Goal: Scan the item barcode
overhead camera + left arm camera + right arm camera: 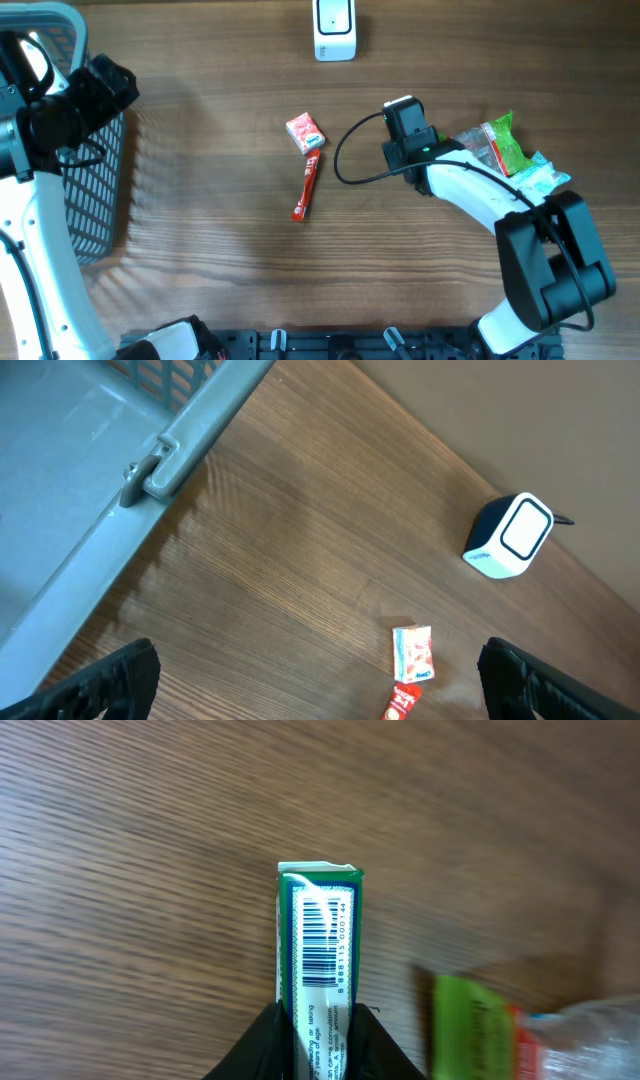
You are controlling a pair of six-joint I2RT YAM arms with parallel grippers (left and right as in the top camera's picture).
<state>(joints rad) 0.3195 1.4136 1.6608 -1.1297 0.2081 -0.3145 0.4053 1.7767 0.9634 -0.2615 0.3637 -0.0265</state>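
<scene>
While your right jaws clamp the box [318, 948], its barcode [321, 928] shows.
Your left jaws gape wide near the basket [198, 438].

Left jaws wide, right jaws closed.

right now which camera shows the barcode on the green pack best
The right wrist view: the green pack sits between the fingers of the right gripper with its barcode facing the lens, sharp and unblocked. Overhead, the gripper covers the pack, so no barcode shows. The left wrist view misses it entirely.
</scene>
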